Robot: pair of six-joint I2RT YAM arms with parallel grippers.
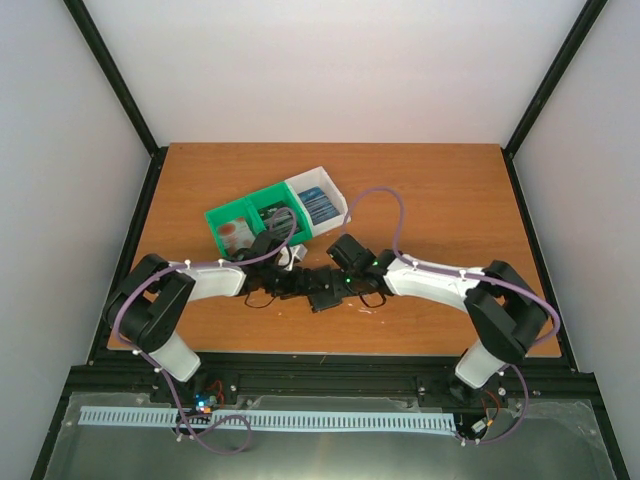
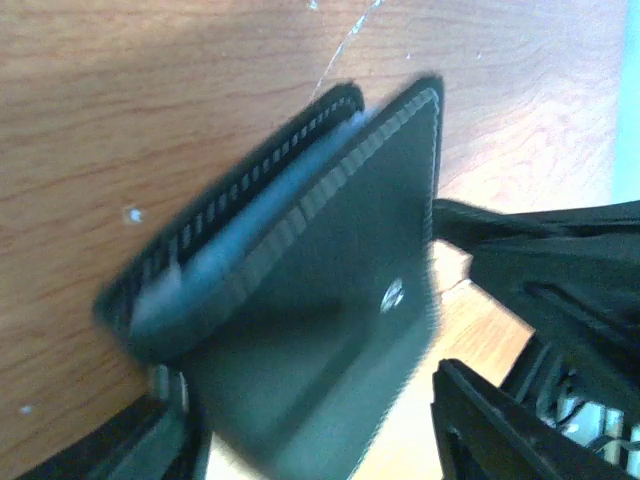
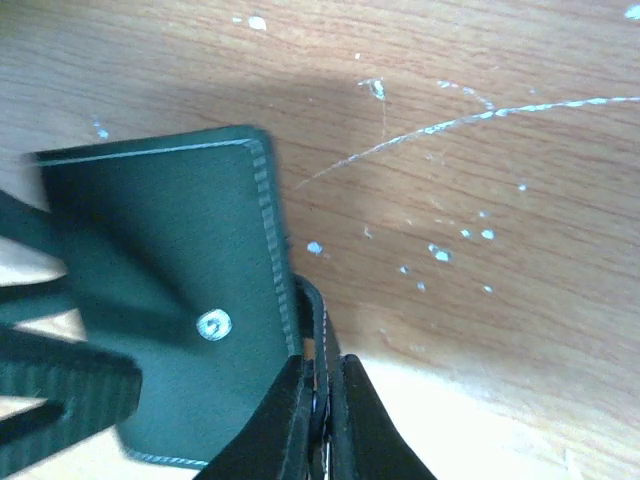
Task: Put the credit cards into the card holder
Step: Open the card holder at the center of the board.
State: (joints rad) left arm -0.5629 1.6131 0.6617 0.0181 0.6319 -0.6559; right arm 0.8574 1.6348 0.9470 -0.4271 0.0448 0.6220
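Note:
The black card holder [image 1: 325, 292] is held partly unfolded just above the table between my two grippers. In the left wrist view the card holder [image 2: 330, 300] shows a grey-blue sleeve inside and a metal snap on its flap. My left gripper [image 2: 310, 440] is open, its fingers on either side of the holder, with a gap at the right finger. My right gripper [image 3: 322, 400] is shut on the holder's stitched edge, beside the flap [image 3: 170, 270]. Credit cards lie in the bin: blue ones [image 1: 320, 205] and reddish ones [image 1: 235, 232].
The green and white three-compartment bin [image 1: 262, 215] stands just behind the left gripper [image 1: 298, 283] and the right gripper [image 1: 338, 280]. A lilac cable [image 1: 395, 215] loops over the table by the right arm. Black frame posts line the table's sides.

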